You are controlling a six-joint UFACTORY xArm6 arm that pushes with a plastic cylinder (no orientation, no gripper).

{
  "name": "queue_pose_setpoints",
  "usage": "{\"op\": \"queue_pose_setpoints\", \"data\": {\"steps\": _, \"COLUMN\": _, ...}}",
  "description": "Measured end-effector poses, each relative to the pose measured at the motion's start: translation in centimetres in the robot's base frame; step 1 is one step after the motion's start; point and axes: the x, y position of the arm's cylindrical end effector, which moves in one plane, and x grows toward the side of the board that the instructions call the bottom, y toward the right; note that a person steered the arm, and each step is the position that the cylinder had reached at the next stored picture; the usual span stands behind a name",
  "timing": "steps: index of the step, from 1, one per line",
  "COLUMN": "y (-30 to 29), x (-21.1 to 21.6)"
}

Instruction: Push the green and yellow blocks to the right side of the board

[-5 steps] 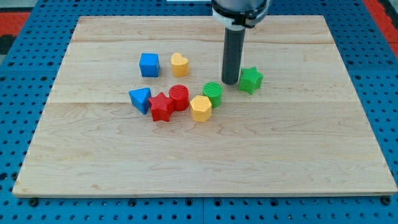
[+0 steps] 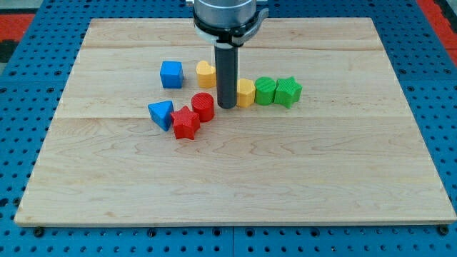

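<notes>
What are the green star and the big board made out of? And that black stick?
The green star looks like matte plastic, possibly 3D-printed: faint ridges run across its top. The board looks like pale wood, with grain lines and plank seams showing. The rod ending in my tip, just left of the yellow block, looks like dark, smooth metal or plastic; I can't tell which.

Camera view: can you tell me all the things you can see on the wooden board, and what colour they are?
Wooden board: one, light wood, fills most of the view, on a blue pegboard surface.
Blue cube: one, upper left of the group.
Blue triangle block: one, leftmost.
Red star: one, beside the blue triangle block.
Red cylinder: one, just right of the red star.
Yellow heart block: one, right of the blue cube.
Yellow block: one, shape partly hidden, right of my tip.
Green cylinder: one, next in that row.
Green star: one, rightmost.
My tip: dark rod, just left of the yellow block.
</notes>
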Motion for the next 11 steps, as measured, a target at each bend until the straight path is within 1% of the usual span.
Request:
{"op": "queue_pose_setpoints", "data": {"steps": 1, "y": 2.0, "x": -1.3}}
{"op": "queue_pose_setpoints", "data": {"steps": 2, "y": 3.6, "x": -1.4}}
{"op": "queue_pose_setpoints", "data": {"steps": 3, "y": -3.8, "x": -0.8}}
{"op": "queue_pose_setpoints", "data": {"steps": 4, "y": -7.4, "x": -3.6}}
{"op": "queue_pose_setpoints", "data": {"steps": 5, "y": -6.2, "x": -7.2}}
{"op": "queue_pose_setpoints", "data": {"steps": 6, "y": -4.5, "x": -7.2}}
{"op": "queue_pose_setpoints", "data": {"steps": 7, "y": 2.9, "x": -7.0}}
{"op": "queue_pose_setpoints", "data": {"steps": 8, "y": 5.2, "x": -8.0}}
{"op": "queue_pose_setpoints", "data": {"steps": 9, "y": 5.0, "x": -11.9}}
{"op": "queue_pose_setpoints", "data": {"steps": 10, "y": 8.6, "x": -13.0}}
{"op": "queue_pose_setpoints", "data": {"steps": 11, "y": 11.7, "x": -11.2}}
